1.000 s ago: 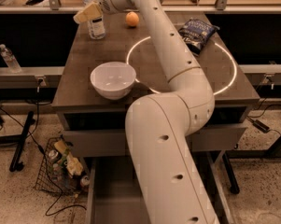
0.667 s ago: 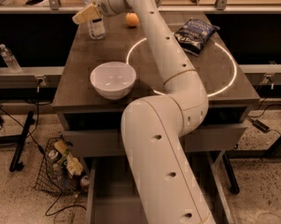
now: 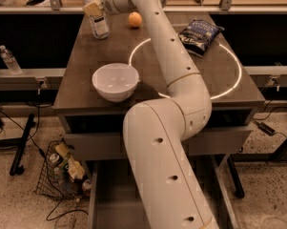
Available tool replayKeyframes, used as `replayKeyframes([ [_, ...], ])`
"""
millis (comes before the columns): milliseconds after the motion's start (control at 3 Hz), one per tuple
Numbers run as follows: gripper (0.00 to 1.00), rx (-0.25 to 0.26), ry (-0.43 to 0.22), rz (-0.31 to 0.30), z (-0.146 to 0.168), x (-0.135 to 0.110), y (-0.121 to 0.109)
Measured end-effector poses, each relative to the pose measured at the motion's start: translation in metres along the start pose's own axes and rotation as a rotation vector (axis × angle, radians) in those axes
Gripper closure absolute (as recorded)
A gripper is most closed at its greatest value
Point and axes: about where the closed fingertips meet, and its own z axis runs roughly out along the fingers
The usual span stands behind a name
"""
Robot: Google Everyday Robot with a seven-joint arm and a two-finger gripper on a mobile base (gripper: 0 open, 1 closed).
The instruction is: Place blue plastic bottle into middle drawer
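The blue plastic bottle (image 3: 99, 22), clear with a white cap and a dark-and-white label, leans to the left at the far left corner of the dark table (image 3: 81, 80). My gripper (image 3: 94, 7) is at the bottle's upper part, reaching in from the right at the end of the long white arm (image 3: 167, 56). The middle drawer (image 3: 109, 194) is pulled open below the table's front. Its grey floor shows to the left of my arm, and the arm hides the rest.
A white bowl (image 3: 115, 81) sits at the table's front left. An orange (image 3: 135, 19) and a blue chip bag (image 3: 200, 32) lie at the back. A small clear bottle (image 3: 8, 60) stands on the left ledge. A wire basket (image 3: 62, 173) of rubbish sits on the floor.
My gripper has edged slightly right, closer over the bottle's upper part. The bottle is still at the same corner. The bowl, orange and bag have not moved.
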Motion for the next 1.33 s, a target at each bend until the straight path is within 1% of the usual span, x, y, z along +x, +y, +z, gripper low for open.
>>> replayKeyframes([
  [333, 0.82, 0.022, -0.018, -0.032, -0.014, -0.013, -0.008],
  [667, 1.0, -0.03, -0.074, -0.097, -0.05, -0.044, 0.0],
  [1000, 1.0, -0.051, -0.113, -0.102, -0.108, -0.067, -0.002],
  [1333, 1.0, 0.035, -0.135, -0.041, -0.194, -0.071, -0.024],
])
